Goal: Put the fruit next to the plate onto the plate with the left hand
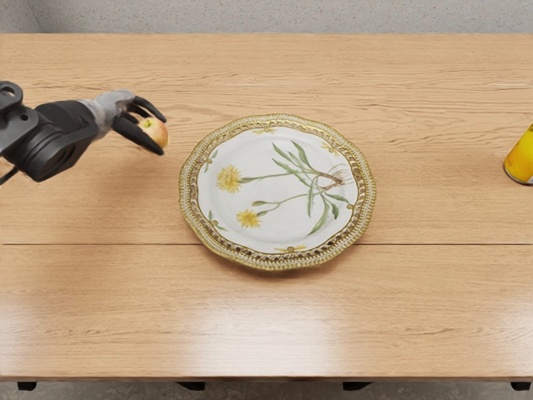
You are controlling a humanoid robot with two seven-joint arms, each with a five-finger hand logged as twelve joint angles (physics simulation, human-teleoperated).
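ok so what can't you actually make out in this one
Fruit, head view: largely covered by the fingers of the left hand; it is lifted off the table.
Yellow object, head view: cut off by the right edge, so what it is stays unclear.
Left arm, head view: cut off by the left edge.
Right hand: outside the frame.
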